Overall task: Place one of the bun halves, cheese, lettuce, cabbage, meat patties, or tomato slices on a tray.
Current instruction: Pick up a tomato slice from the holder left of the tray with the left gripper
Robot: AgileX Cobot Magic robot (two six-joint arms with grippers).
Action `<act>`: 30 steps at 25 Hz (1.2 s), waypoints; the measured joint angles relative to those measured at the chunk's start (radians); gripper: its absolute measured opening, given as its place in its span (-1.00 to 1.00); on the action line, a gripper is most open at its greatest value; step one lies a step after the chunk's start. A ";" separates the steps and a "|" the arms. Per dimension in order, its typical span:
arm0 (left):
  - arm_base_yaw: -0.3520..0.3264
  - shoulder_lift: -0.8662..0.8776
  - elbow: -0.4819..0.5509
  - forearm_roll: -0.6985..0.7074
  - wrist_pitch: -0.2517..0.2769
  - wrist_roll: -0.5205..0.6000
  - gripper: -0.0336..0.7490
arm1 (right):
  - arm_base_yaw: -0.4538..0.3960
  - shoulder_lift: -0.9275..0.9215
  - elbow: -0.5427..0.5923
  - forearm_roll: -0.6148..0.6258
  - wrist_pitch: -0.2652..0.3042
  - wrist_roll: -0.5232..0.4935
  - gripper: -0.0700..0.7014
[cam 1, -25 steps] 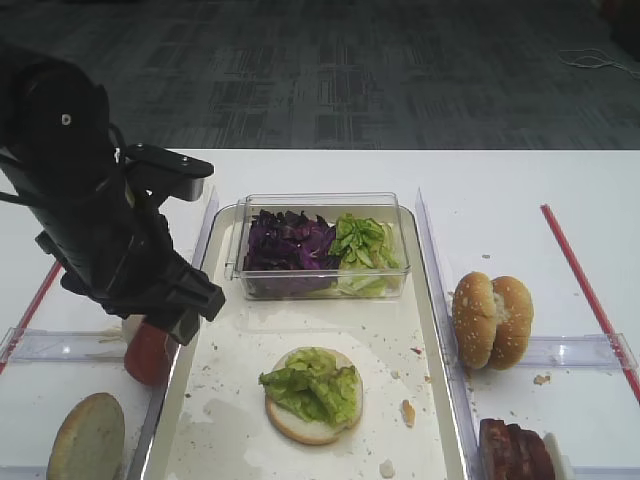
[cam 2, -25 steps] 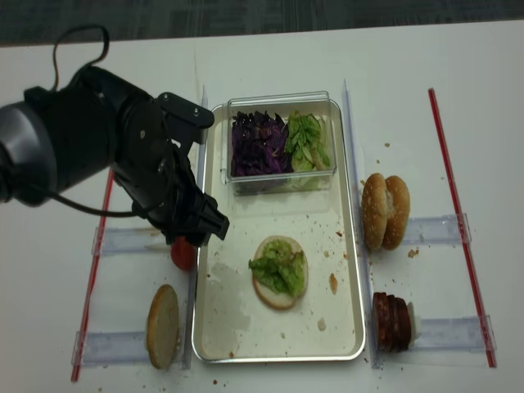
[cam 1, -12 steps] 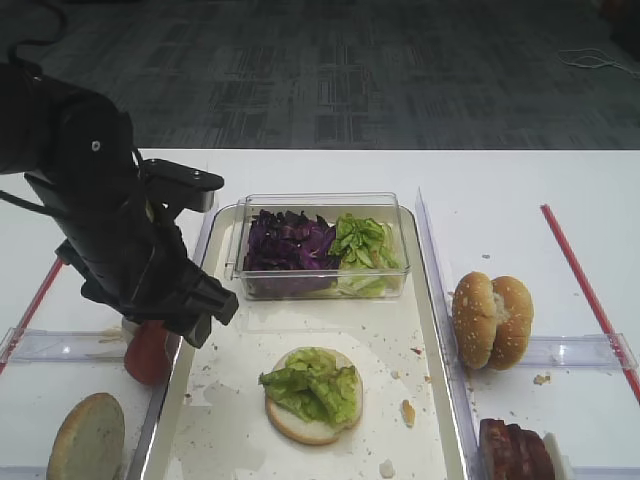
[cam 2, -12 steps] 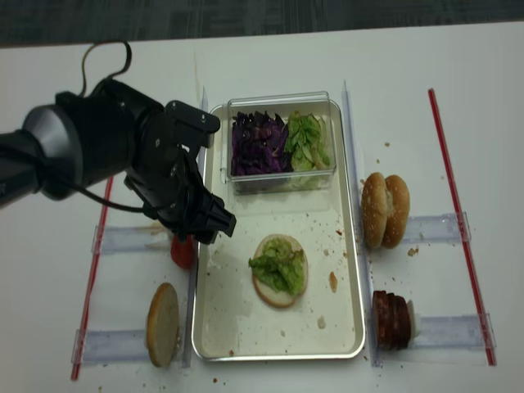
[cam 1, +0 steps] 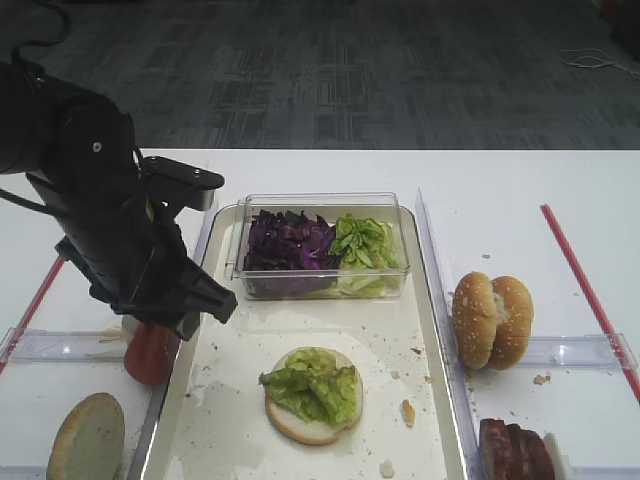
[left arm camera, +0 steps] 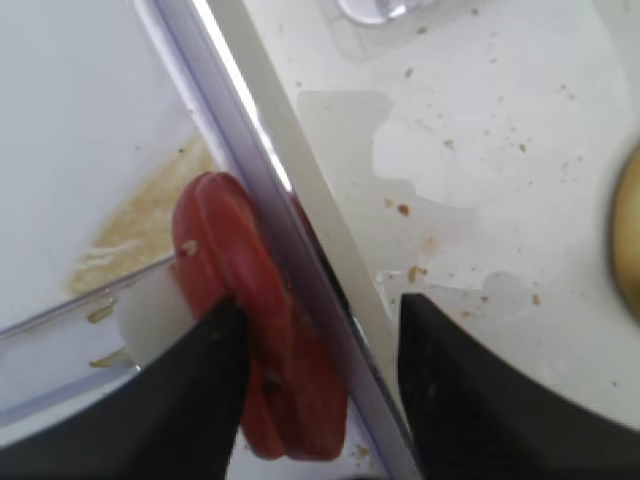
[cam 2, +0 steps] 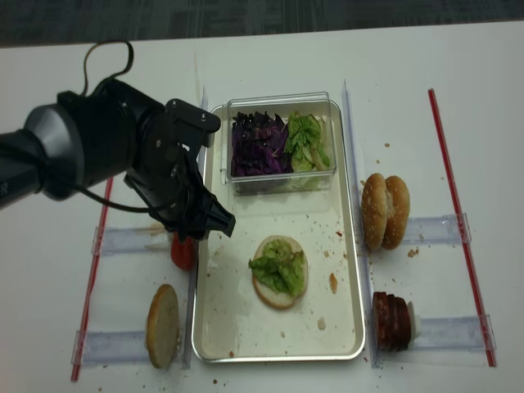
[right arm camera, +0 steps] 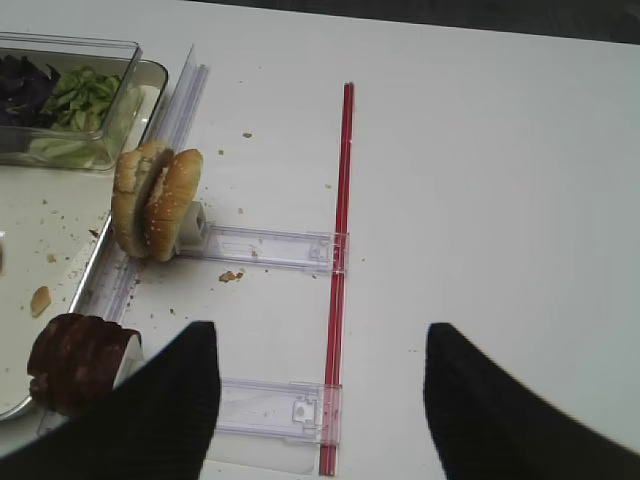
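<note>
White bench (cam 1: 500, 180), no brand, label or readable writing on anything in view.

Tray (cam 1: 437, 330): long, silvery-rimmed, crumb-speckled floor; my landmark for all that follows.
- On its floor, near end: one bun half (cam 1: 310, 415), cut face up, topped with lettuce (cam 1: 312, 385).
- On its floor, far end: clear plastic tub (cam 1: 320, 247) holding purple cabbage (cam 1: 288, 243) on the left and more green leaf on the right.

Left of the tray:
- Tomato slices (left arm camera: 265, 350), red, standing on edge in a clear holder, touching the outside of the tray's left rim.
- My left gripper (left arm camera: 315, 370): fingers (left arm camera: 190, 400) apart, straddling the slices and the rim, one finger on the bench side against the tomato, the other over the tray floor. Whether they are pressing on the slices I cannot tell.
- Another bun half (cam 1: 90, 435) on edge, nearer the camera than the tomato.
- Red strip (cam 2: 94, 270) on the bench, farther left.

Right of the tray:
- Bun halves (cam 1: 491, 318), a pair standing on edge just beside the rim.
- Meat patties (cam 1: 513, 450), dark reddish-brown, stacked on edge at the tray's near right corner.
- Clear plastic holders (right arm camera: 265, 248) beneath both.
- Second red strip (right arm camera: 338, 260) beyond them.
- My right gripper (right arm camera: 315, 400): fingers wide apart, holding nothing, hanging over the bench well clear of the tray.
</note>
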 joint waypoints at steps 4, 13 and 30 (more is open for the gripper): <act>0.000 0.000 0.000 0.033 0.000 -0.031 -0.03 | 0.000 0.000 0.000 0.000 0.000 0.000 0.44; 0.000 0.043 -0.006 0.043 0.014 -0.035 -0.04 | 0.000 0.000 0.000 0.000 0.000 0.000 0.43; 0.000 0.069 -0.023 0.046 0.033 -0.036 -0.52 | 0.000 0.000 0.000 0.000 0.000 0.000 0.43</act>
